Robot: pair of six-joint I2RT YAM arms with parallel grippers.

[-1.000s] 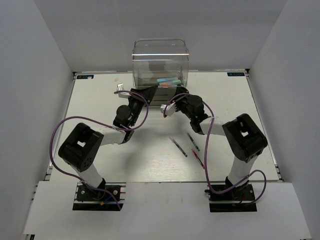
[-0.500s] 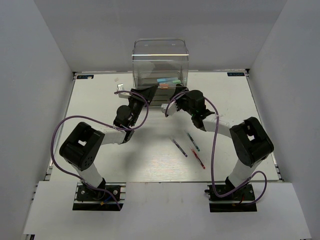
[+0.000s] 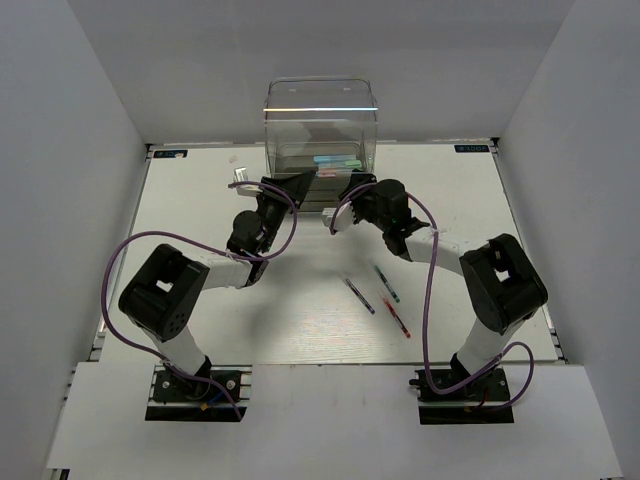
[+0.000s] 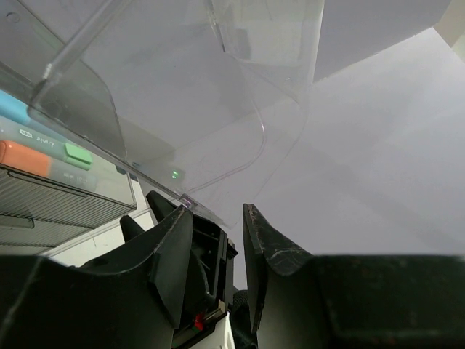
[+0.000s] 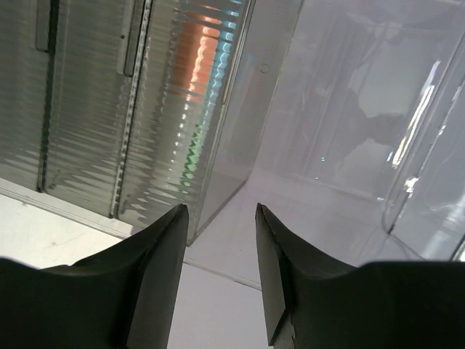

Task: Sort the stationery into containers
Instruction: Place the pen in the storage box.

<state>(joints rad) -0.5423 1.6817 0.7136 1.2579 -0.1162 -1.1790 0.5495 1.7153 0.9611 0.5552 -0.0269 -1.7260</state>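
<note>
With the left hand (image 4: pixel 218 211) and right hand (image 5: pixel 220 209) both apart, gripping nothing visible, crowding the clear organiser (image 3: pixel 320 120) at upper centre, a careless push could shove it backwards.

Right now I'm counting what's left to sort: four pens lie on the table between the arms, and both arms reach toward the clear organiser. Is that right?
Not quite. The top external view shows three pens on the table, not four: a dark pen, a green pen and a red pen. The rest is right.
</note>
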